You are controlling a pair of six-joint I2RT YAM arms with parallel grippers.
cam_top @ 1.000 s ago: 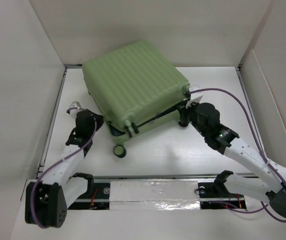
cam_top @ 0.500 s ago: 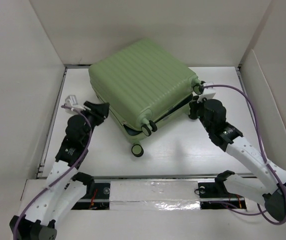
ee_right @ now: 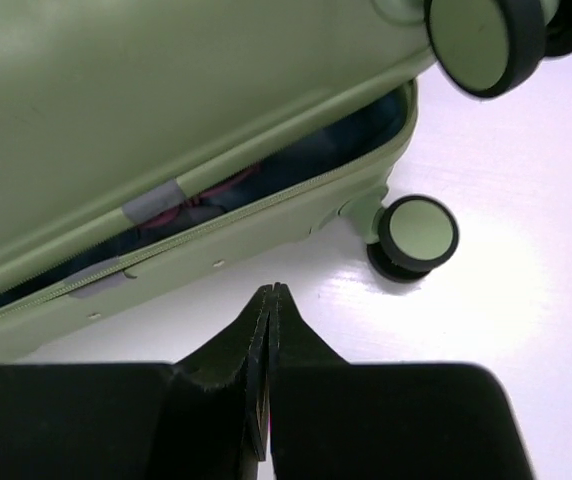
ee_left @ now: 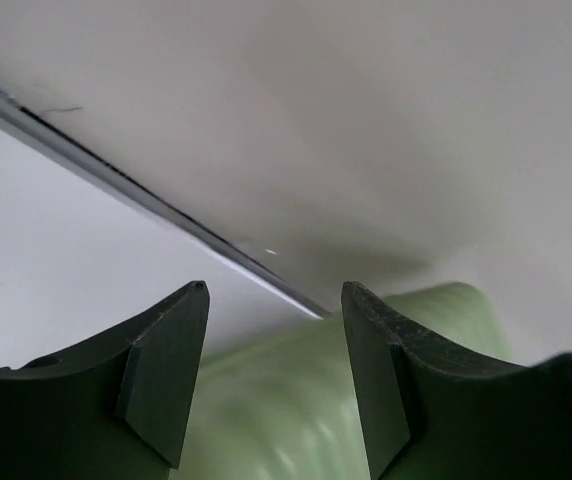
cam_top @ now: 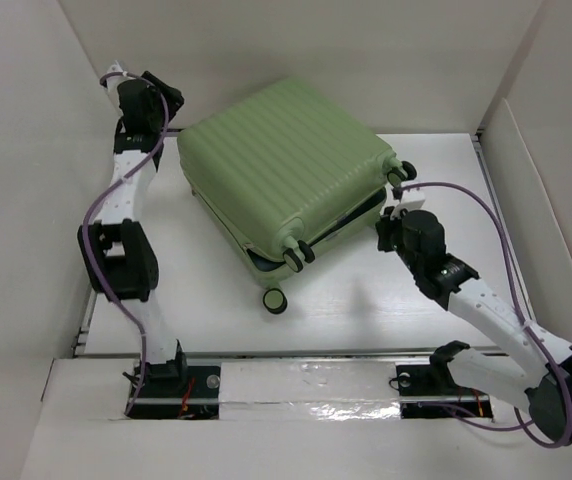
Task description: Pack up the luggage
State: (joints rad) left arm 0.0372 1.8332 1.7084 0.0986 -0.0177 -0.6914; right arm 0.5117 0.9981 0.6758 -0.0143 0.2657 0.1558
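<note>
1. The luggage lies flat on the table, ribbed shell up, turned at an angle, its far corner close to the back wall.
2. Its two halves are not fully together: from the right wrist view I see a dark gap along the seam of the luggage, with something red inside it and grey tabs on the edge.
3. My left gripper is up by the luggage's far left corner, above it and near the wall, not touching the shell.
4. From the left wrist view the left gripper is released: the two fingers stand apart with nothing between them. The green shell shows below and beyond the fingertips, the wall behind it.
5. My right gripper sits low at the luggage's right side, beside the seam.
6. From the right wrist view the right gripper is clenched, its fingers pressed together on nothing. The tips point at the lower half just under the gap, near it but apart from it.
7. One wheel rests on the table just right of those fingertips; another wheel sits higher, on the upper half.
8. A third wheel stands at the luggage's near corner.
</note>
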